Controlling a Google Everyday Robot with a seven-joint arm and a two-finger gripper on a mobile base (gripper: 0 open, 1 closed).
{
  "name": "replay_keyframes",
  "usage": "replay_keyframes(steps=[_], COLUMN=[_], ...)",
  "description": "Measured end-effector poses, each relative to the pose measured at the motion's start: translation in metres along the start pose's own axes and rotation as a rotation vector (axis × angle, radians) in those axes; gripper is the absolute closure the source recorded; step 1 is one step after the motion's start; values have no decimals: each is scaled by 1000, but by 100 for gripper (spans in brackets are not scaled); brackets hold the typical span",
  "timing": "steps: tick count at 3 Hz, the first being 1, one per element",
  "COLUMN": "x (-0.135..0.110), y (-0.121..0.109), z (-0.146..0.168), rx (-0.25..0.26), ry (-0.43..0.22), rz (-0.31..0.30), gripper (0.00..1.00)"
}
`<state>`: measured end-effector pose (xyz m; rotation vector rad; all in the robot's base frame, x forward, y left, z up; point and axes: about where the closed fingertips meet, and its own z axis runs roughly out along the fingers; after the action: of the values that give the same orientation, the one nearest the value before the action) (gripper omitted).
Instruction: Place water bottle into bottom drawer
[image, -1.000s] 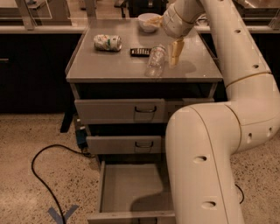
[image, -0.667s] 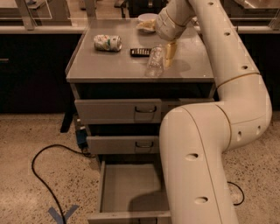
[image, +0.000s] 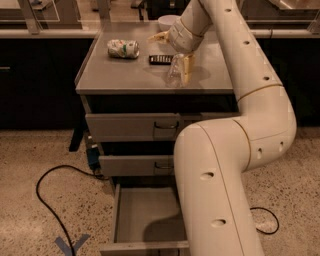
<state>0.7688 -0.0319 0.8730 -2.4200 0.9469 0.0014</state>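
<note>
The water bottle (image: 175, 73), clear and crinkled, rests on the grey cabinet top (image: 125, 75) near its front right part. My gripper (image: 170, 57) is right at it, open: one yellowish finger (image: 187, 67) points down and touches the bottle's right side, and the other finger (image: 159, 36) sticks out to the upper left. The bottom drawer (image: 140, 215) is pulled out under the cabinet, and its bare grey floor shows. My arm's lower link hides the drawer's right part.
A crushed white-green can (image: 123, 48) and a small dark flat object (image: 161, 59) lie on the cabinet top, with a white bowl (image: 167, 21) behind. The two upper drawers (image: 130, 127) are shut. A black cable (image: 45, 200) loops across the speckled floor on the left.
My gripper has swung left and down, and its right finger has come against the bottle. The bottle has stayed on the cabinet top. The view has not shifted.
</note>
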Motion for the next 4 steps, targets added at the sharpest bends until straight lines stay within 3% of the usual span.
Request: replay_keyframes(steps=[2, 3, 4], x=[-5, 10, 11], y=[2, -8, -11], z=[12, 7, 11], rx=[-32, 34, 44], ry=[-19, 20, 23], rz=[-41, -21, -20], gripper=[0, 0, 0])
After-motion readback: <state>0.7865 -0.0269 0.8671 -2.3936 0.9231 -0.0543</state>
